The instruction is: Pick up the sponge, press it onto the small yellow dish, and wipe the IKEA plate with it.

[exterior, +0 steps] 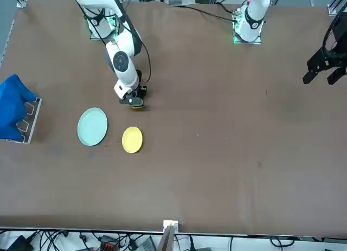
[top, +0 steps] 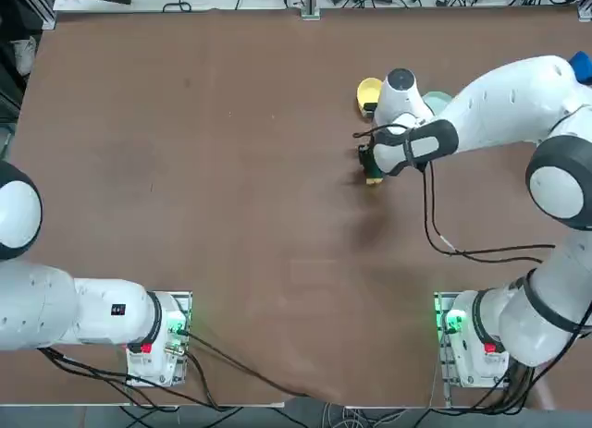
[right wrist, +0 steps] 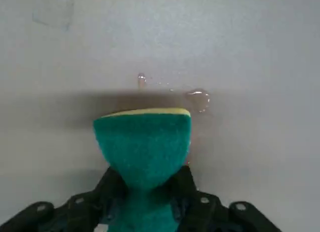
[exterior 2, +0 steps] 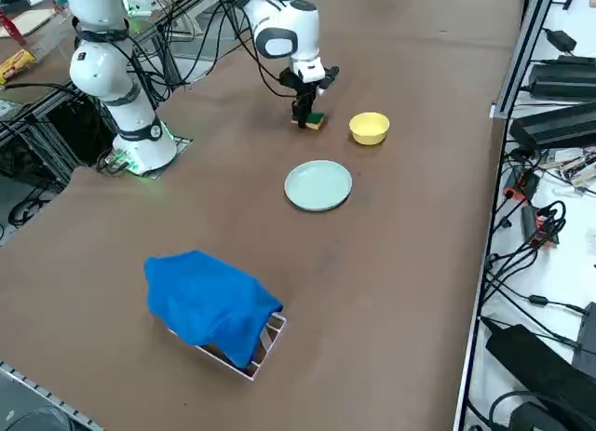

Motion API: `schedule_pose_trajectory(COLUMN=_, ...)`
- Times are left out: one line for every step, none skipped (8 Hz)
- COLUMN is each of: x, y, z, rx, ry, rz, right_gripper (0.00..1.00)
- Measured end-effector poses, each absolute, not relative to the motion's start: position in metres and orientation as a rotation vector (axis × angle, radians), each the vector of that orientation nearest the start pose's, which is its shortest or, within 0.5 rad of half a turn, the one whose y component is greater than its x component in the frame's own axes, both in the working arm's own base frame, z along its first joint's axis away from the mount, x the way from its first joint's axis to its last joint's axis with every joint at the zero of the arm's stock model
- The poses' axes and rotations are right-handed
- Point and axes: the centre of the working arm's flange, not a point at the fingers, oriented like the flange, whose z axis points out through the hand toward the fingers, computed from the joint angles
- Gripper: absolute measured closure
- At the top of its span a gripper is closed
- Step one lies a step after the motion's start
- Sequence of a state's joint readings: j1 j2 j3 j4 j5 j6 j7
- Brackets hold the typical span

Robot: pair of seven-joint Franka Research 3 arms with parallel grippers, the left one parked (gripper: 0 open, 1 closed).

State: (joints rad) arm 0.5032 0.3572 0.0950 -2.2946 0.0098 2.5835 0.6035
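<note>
The sponge [right wrist: 145,142], dark green on top with a yellow layer under it, lies on the brown table between my right gripper's fingers and is squeezed narrow where they hold it. My right gripper [exterior: 133,98] stands low over the sponge [exterior: 136,103], on the robot's side of the two dishes. The small yellow dish [exterior: 132,139] sits a short way beyond the sponge [exterior 2: 314,121]. Beside it, towards the robot's right, lies the pale mint-green IKEA plate [exterior: 92,127]. From overhead my arm covers most of the plate [top: 438,101], and the yellow dish [top: 367,92] shows partly.
A few water drops [right wrist: 197,99] glisten on the table just past the sponge. A blue cloth [exterior 2: 209,305] is draped over a small rack near the table's right edge. Cables and equipment line the far edge.
</note>
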Motion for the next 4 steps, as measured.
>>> schedule_pose_trajectory(x=0.433, y=0.293, z=0.189, rx=-3.146, ry=0.039, rz=0.117, right_gripper=0.23)
schedule_pose_trajectory(x=0.437, y=0.29, z=0.192, rx=-3.145, ry=0.051, rz=0.107, right_gripper=0.06)
schedule_pose_trajectory(x=0.445, y=0.285, z=0.201, rx=-3.146, ry=0.072, rz=0.093, right_gripper=0.0)
schedule_pose_trajectory(x=0.453, y=0.28, z=0.218, rx=-3.149, ry=0.095, rz=0.086, right_gripper=0.0)
